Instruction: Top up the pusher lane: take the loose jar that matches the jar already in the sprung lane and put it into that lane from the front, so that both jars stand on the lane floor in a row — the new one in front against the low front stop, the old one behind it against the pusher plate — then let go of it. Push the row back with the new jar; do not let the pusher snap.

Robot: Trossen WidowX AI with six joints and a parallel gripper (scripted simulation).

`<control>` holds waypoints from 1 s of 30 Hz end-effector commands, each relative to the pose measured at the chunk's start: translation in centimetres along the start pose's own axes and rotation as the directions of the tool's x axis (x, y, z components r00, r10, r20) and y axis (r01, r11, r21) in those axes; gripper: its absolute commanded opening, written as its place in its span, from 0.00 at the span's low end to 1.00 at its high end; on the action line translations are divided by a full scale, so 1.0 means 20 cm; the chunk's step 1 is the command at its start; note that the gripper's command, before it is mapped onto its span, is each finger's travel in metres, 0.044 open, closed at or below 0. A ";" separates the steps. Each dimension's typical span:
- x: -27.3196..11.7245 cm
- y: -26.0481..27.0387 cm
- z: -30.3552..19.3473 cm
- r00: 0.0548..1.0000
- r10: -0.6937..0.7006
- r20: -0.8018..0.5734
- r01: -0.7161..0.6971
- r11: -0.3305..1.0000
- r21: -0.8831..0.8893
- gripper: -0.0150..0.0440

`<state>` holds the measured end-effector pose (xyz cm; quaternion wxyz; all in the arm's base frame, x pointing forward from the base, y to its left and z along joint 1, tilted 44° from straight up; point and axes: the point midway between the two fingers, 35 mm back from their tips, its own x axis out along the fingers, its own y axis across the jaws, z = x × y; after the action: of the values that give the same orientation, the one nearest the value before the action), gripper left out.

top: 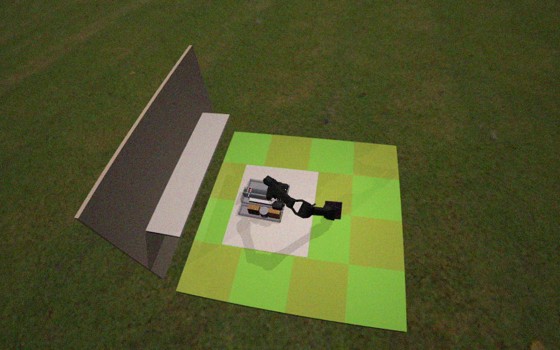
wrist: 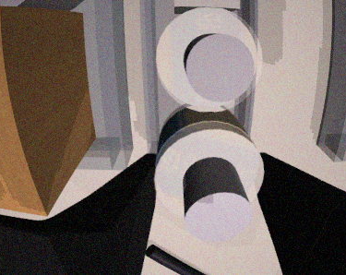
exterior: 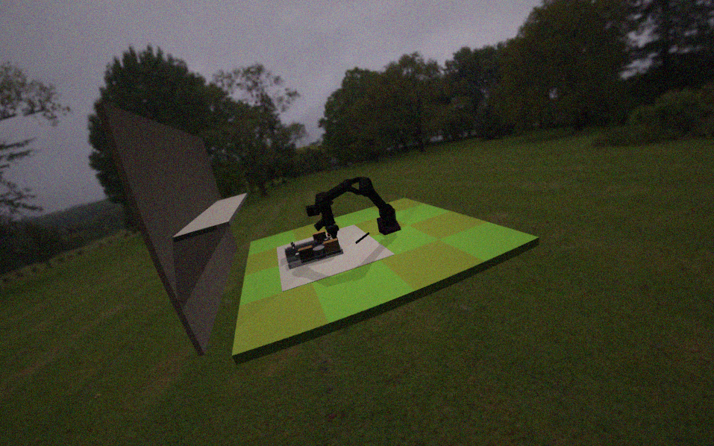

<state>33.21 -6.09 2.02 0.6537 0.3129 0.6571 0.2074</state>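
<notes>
In the wrist view my gripper (wrist: 206,163) is shut on a white jar (wrist: 210,185) with a pale lilac lid and holds it upright at the front of the grey sprung lane (wrist: 143,47). A second jar of the same kind (wrist: 210,59) stands in the lane just behind it, and the two are close or touching. In the top and exterior views the gripper (top: 277,204) (exterior: 330,230) is low at the grey rack (top: 243,201) (exterior: 292,256). The jars are too small to make out there.
An orange-brown box (wrist: 39,108) (top: 253,209) stands in the rack left of the lane, with another one (top: 275,213) and a grey round thing (top: 264,211) beside it. A thin black rod (wrist: 192,272) (exterior: 362,237) lies on the white mat behind the gripper. A slanted wall with a shelf (top: 186,174) stands to the left.
</notes>
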 end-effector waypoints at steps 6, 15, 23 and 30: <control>-0.02 0.01 0.05 1.000 0.000 0.023 0.001 1.000 -0.013 0.25; -0.03 0.01 0.07 1.000 0.000 0.023 0.001 1.000 -0.013 0.25; -0.03 0.01 0.08 1.000 0.000 0.023 0.000 1.000 -0.013 0.25; -0.03 0.01 0.09 1.000 0.000 0.023 0.000 1.000 -0.013 0.25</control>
<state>34.24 -6.37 2.23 0.6536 0.3125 0.6577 0.2064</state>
